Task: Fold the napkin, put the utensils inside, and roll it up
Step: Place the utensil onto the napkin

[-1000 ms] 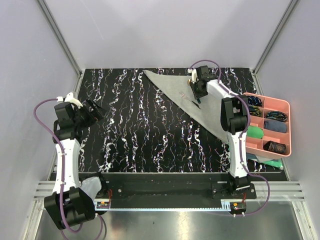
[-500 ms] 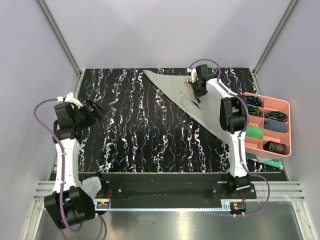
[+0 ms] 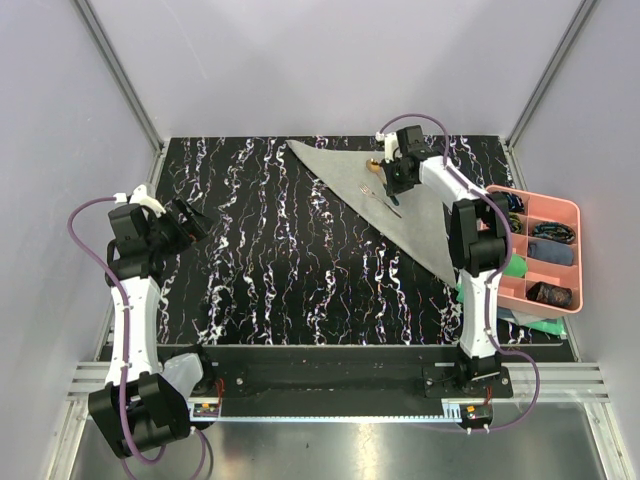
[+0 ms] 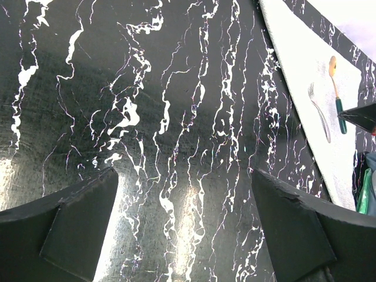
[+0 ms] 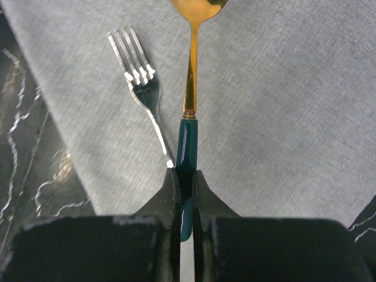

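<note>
**Top external.** At the far right of the marbled table, napkin folded to a triangle, long edge towards the left arm. Over it, right gripper, with the utensils beneath. Pink tray near the napkin's right side. Well apart, at the table's left side, left gripper.

**Left wrist.** Jaws spread wide, nothing between them, bare table below. Napkin and utensils far off at upper right.

**Right wrist.** Fingers pinched tight on the teal handle of the spoon, bowl pointing away. Just left of it, roughly parallel, fork flat on the napkin, handle end hidden under a finger. Spoon perhaps resting on the napkin, perhaps just above it: not decidable here.

**Step, by judgement.** Laying the utensils on the folded napkin, with the fold done and the roll not yet begun. Next move: release the spoon beside the fork, lift clear without dragging the thin fabric, then take an edge for rolling.
</note>
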Controlling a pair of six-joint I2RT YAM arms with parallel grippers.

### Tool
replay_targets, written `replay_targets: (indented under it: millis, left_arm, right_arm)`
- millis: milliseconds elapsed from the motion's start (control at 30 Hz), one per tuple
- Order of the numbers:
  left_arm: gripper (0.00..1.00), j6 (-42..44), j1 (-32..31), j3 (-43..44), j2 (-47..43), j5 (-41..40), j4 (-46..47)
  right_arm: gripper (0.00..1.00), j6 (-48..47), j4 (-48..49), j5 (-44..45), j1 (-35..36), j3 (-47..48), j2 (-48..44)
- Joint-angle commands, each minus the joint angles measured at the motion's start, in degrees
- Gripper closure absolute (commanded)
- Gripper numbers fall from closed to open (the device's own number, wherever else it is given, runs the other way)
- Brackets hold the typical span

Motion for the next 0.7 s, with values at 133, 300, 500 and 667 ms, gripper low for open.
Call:
replay_targets:
  millis: [133, 300, 500, 667]
  left_arm:
    - [0.01, -0.3, 0.4, -0.6, -0.3, 2.0, 3.4]
    - [0.01, -0.3, 0.5, -0.6, -0.2, 2.1, 3.3]
    - [0.01, -0.3, 0.4, -0.7, -0.3, 2.1, 3.3]
    - [0.01, -0.3, 0.5, -0.7, -0.3, 2.1, 3.4]
  right_arm:
    - [1.0, -2.1, 3.5, -6.3, 2.8, -8.1, -8.1]
    - [1.0, -4.0, 3.5, -6.6, 4.5, -9.9, -8.4]
    - [1.0, -4.3, 3.6, -3.8, 4.8, -9.9, -7.7]
    - [0.92, -3.1, 3.7, 2.2, 4.6, -7.1, -6.7]
